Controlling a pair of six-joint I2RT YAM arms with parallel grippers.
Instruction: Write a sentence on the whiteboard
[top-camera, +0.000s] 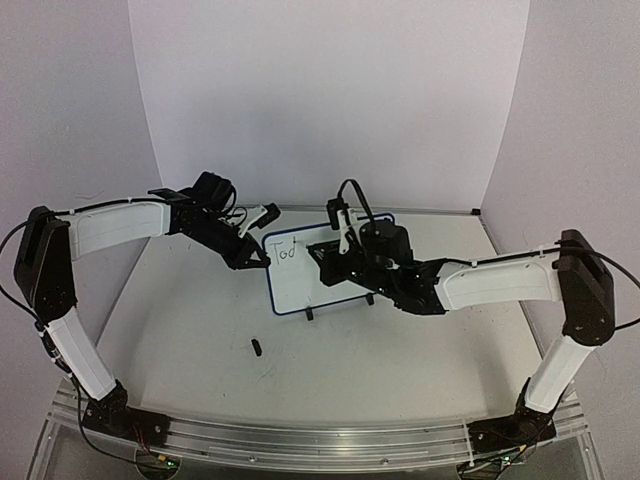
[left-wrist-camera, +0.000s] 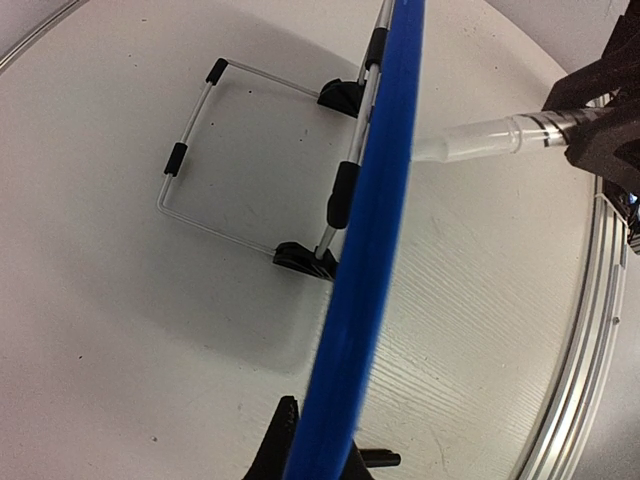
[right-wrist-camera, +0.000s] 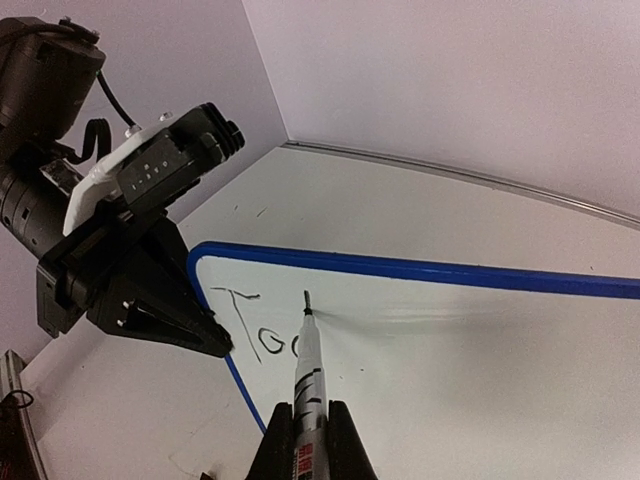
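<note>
With the left gripper clamped on the whiteboard by its left rim and the right gripper closed on the marker, the sentence seems barely begun, so the next letters call for light, steady strokes rightward.

Overhead looks down; 2 wrist cameras sit close (sharing whiteboard).

We see our right end effector clamped on a marker, tip touching the whiteboard beside the sentence, roughly "Too". The left end effector grips its left rim.
</note>
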